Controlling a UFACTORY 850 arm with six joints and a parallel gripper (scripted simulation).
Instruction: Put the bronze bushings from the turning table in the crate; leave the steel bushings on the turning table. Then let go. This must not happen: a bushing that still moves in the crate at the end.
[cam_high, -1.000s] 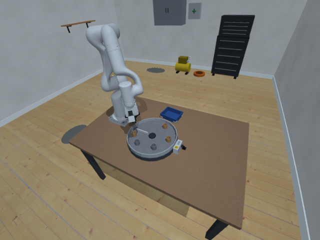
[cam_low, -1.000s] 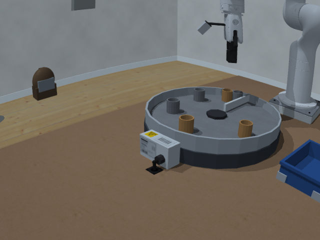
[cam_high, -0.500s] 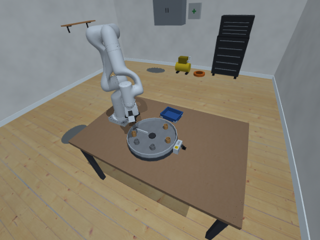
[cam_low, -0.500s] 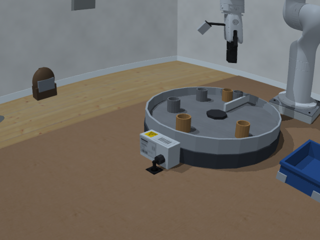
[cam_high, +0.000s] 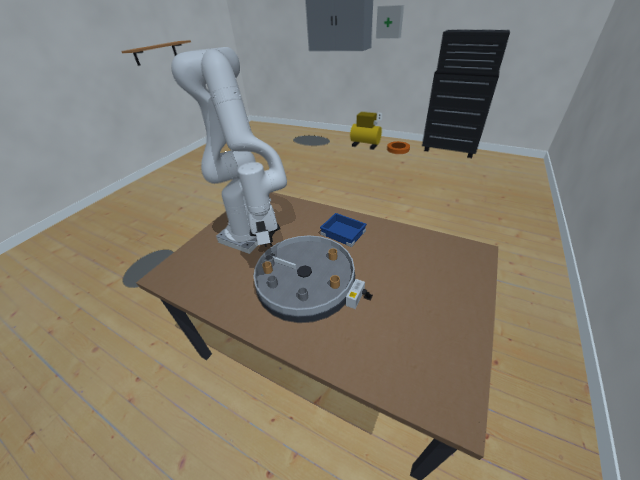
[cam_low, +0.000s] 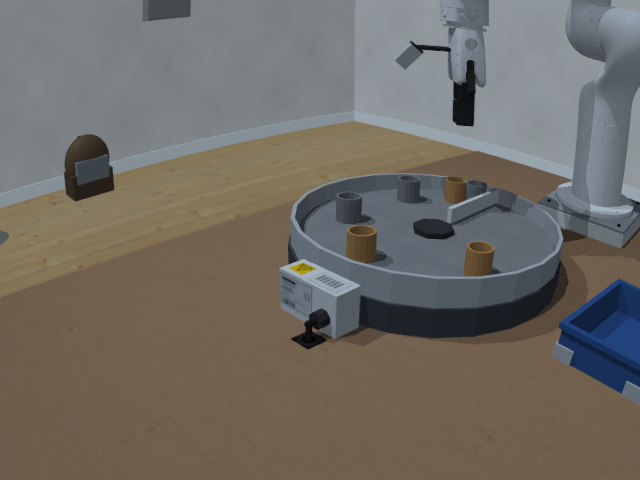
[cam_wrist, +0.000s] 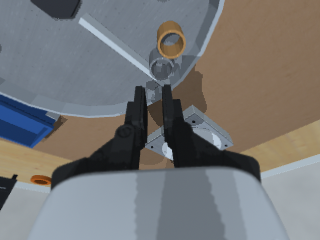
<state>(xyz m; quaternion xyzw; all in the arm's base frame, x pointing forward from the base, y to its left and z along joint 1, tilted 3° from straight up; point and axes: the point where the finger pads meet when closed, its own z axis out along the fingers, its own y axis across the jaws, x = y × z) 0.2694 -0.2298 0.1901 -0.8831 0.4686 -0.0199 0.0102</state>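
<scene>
The grey turning table (cam_high: 309, 306) (cam_low: 423, 284) (cam_wrist: 75, 75) carries three bronze bushings (cam_high: 267, 267) (cam_high: 332, 254) (cam_high: 334, 281) and three steel ones (cam_high: 271, 282) (cam_high: 302, 293). In the exterior view the bronze ones (cam_low: 361, 243) (cam_low: 478, 258) (cam_low: 455, 189) and the steel ones (cam_low: 348, 206) (cam_low: 408, 188) (cam_low: 476, 187) all stand upright. My gripper (cam_high: 262, 240) (cam_low: 463, 121) (cam_wrist: 154, 98) hangs high above the table's rim near the arm's base. Its fingers are nearly shut with nothing between them. In the wrist view a steel bushing (cam_wrist: 162, 67) and a bronze one (cam_wrist: 171, 39) lie just beyond the fingertips.
A blue crate (cam_high: 343, 228) (cam_low: 604, 330) (cam_wrist: 20, 122) stands on the brown table beside the turning table. A fixed grey bar (cam_low: 473, 206) (cam_high: 283, 261) (cam_wrist: 110, 40) reaches from the rim toward the black hub (cam_low: 433, 227). A white control box (cam_low: 318, 297) (cam_high: 355, 292) sits at the front rim.
</scene>
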